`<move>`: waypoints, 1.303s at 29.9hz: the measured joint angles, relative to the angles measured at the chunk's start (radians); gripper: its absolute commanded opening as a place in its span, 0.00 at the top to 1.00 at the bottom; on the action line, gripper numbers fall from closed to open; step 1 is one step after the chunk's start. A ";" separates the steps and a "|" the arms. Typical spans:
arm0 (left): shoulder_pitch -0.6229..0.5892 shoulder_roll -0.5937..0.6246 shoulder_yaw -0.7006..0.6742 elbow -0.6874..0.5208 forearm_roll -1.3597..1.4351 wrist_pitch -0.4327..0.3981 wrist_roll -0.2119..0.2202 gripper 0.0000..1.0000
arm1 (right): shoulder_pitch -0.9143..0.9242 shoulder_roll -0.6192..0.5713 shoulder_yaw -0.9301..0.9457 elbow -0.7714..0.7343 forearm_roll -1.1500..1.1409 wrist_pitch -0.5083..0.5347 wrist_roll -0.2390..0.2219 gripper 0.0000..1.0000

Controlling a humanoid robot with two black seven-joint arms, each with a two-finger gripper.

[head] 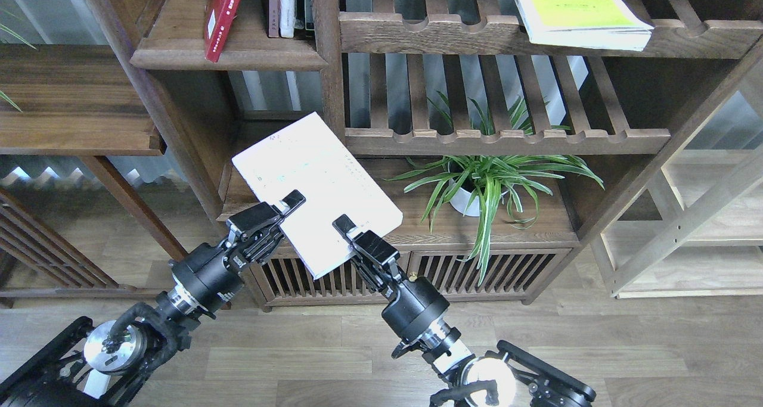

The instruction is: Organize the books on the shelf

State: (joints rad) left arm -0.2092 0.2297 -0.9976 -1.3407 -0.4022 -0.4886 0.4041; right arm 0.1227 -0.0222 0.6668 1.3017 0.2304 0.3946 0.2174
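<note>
The white-lavender book (313, 183) is held flat and tilted in front of the bookcase, at the low solid board's level. My left gripper (290, 203) is shut on its near left edge. My right gripper (344, 224) is shut on its near right edge. The dark red book (222, 15) stands leaning on the shelf (229, 58) at top left, beside thin upright books (288, 6). The yellow-green book (575, 11) lies flat on the upper slatted rack at top right.
A potted spider plant (486, 183) stands on the low board right of the held book. A slatted rack (506, 140) with a scalloped rail runs above it. A vertical post (331, 61) divides the shelf from the racks. Another wooden board (71, 97) lies at far left.
</note>
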 measured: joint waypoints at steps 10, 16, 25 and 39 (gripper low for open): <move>0.012 0.005 -0.048 -0.007 0.065 0.000 -0.001 1.00 | -0.001 -0.008 0.035 -0.017 -0.006 -0.018 0.001 0.62; 0.046 0.006 -0.094 -0.026 0.143 0.000 -0.008 1.00 | -0.002 -0.012 0.089 -0.031 -0.005 -0.035 0.001 0.54; 0.125 -0.004 -0.230 -0.125 0.352 0.000 -0.070 1.00 | -0.013 -0.029 0.175 -0.070 -0.003 -0.073 0.000 0.49; 0.280 -0.024 -0.412 -0.259 0.739 0.000 -0.154 1.00 | -0.009 -0.034 0.266 -0.117 0.004 -0.069 -0.002 0.46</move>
State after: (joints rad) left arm 0.0708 0.2060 -1.4095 -1.5992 0.3372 -0.4886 0.2501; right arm 0.1133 -0.0564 0.9325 1.1845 0.2347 0.3252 0.2156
